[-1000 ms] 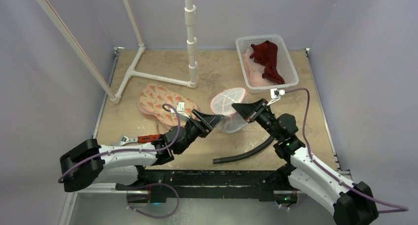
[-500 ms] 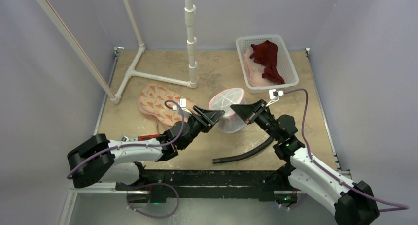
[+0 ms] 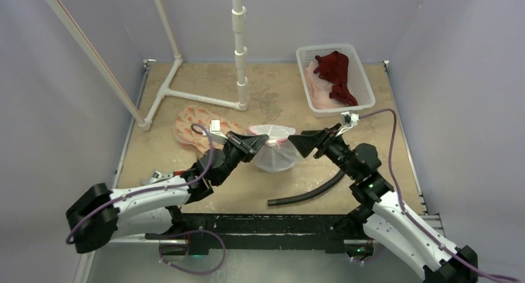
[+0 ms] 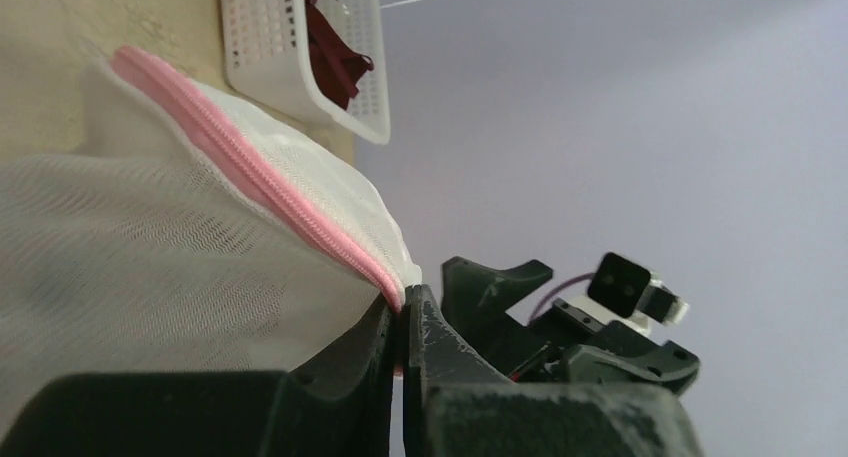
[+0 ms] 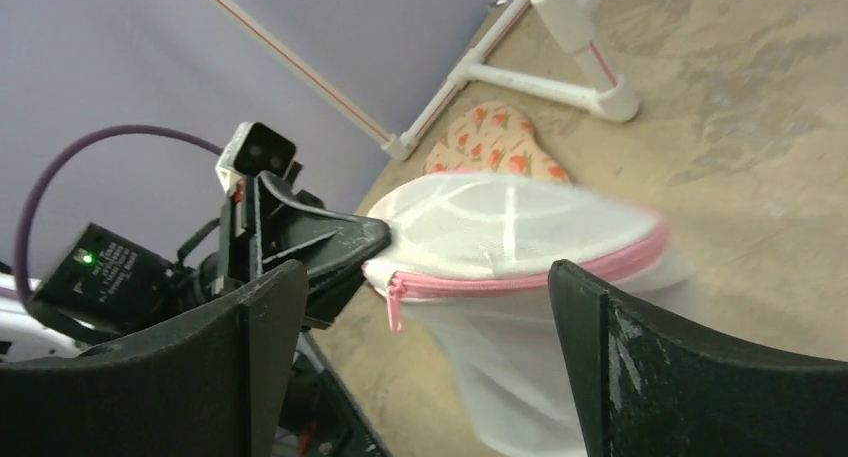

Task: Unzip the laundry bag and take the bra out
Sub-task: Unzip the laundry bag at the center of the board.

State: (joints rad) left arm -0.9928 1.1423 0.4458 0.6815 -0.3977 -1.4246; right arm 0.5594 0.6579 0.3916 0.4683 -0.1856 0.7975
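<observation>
Two grippers at the laundry bag (image 3: 272, 154), on the near side of the white basket (image 3: 308, 85).
My left gripper (image 3: 254, 142) pinches the end of the bag's pink zipper edge (image 4: 270, 192); my right gripper (image 3: 293, 142) gapes wide at the basket-side edge, open tabletop (image 3: 272, 94) between bag and basket.

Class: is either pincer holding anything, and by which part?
The left pincer is shut on the laundry bag at the end of its pink zipper. The right pincer is open, holding nothing.

White mesh laundry bag (image 3: 270, 156), pink zipper (image 4: 250, 165)
</observation>
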